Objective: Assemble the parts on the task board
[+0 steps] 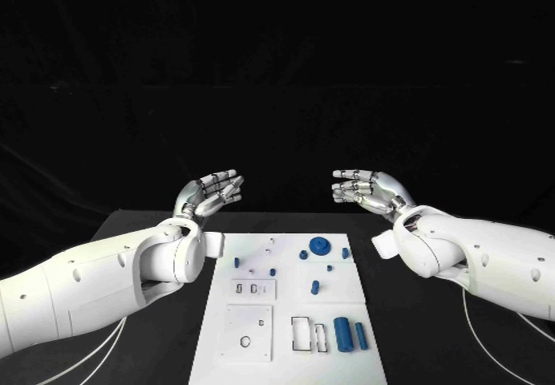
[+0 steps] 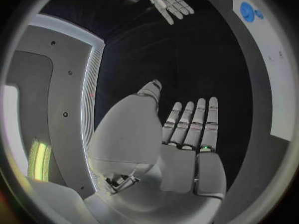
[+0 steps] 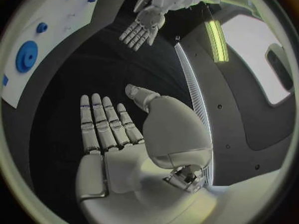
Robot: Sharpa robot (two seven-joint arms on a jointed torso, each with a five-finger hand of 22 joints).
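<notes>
Both of my robot hands, left robot hand [image 1: 211, 192] and right robot hand [image 1: 368, 191], hover spread and empty beyond the task board [image 1: 289, 353], parts [image 1: 342, 333] untouched, ready to begin.

White task board with loose blue parts, lying flat between the two raised hands

The flat white rectangular task board [image 1: 289, 309] lies nearer the robot than the left hand [image 1: 211, 192] and right hand [image 1: 370, 191], both held apart above its far end. A round blue disc part [image 1: 318, 245] sits nearest the right hand; two upright-lying blue cylinders [image 1: 350, 333] rest at the near right, beside rectangular cut-outs.
</notes>
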